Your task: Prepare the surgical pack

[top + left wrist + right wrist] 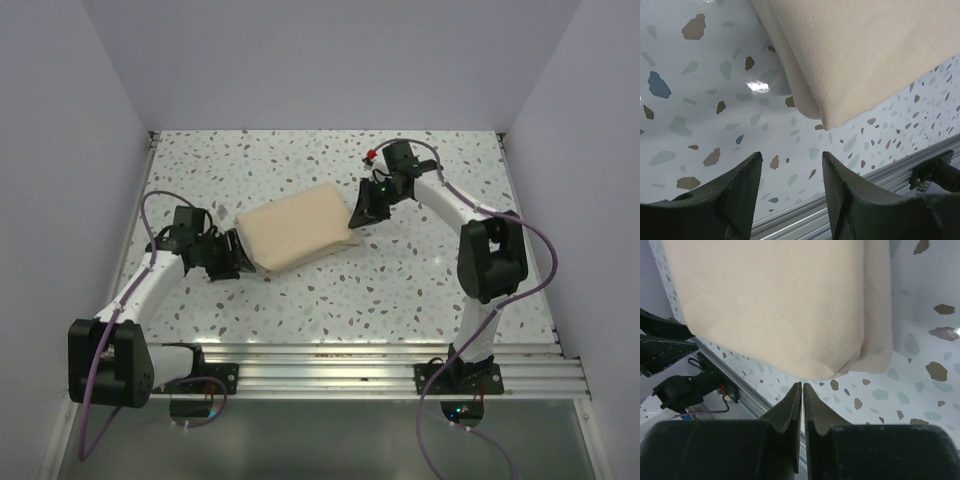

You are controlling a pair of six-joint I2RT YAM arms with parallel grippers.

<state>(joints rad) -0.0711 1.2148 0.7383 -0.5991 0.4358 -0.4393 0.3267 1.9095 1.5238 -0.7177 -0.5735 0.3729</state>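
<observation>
The surgical pack [298, 225] is a tan, pillow-like cloth bundle lying flat in the middle of the speckled table. My left gripper [240, 258] is at the bundle's near-left corner. In the left wrist view that gripper [791, 156] is open with only table between its fingers, and the cloth corner [865, 55] lies just beyond the tips. My right gripper [357, 218] is at the bundle's right corner. In the right wrist view this gripper [802, 384] is shut with nothing between the jaws, its tips just short of the folded cloth edge [775, 305].
An aluminium rail [380, 360] runs along the near edge of the table and also shows in the left wrist view [890, 170]. Plain walls close in the left, right and far sides. The left arm [665, 345] shows beside the bundle in the right wrist view.
</observation>
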